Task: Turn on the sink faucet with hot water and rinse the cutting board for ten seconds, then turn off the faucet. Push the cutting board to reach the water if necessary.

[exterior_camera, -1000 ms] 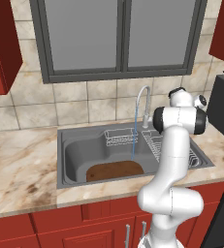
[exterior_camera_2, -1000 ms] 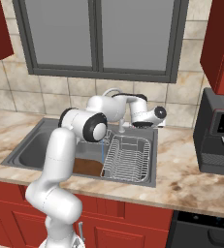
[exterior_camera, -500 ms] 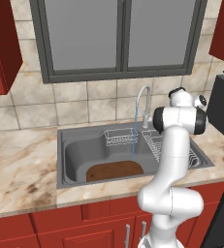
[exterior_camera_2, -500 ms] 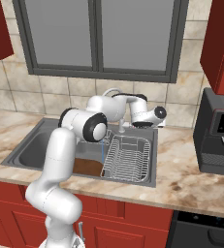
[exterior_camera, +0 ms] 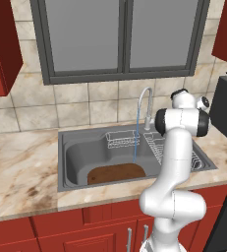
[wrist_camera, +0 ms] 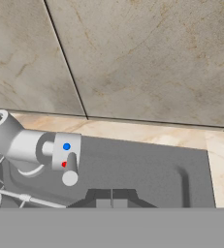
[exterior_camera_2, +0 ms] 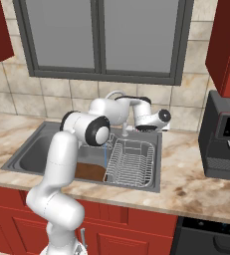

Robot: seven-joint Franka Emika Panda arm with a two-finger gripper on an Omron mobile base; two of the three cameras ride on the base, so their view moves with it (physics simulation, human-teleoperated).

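Observation:
The sink faucet arches over the sink, and the water runs from it in a thin pale-blue stream. That stream comes down at the far right edge of the cutting board, which lies flat on the basin floor near the front wall. The board and the water also show from the right. My gripper hovers behind the sink by the faucet's base, shut and holding nothing. Up close, my gripper sits just right of the lever, apart from it.
A wire dish rack fills the sink's right side, and a small wire basket hangs at its back. A dark coffee machine stands on the counter to the right. The tiled wall rises close behind the faucet.

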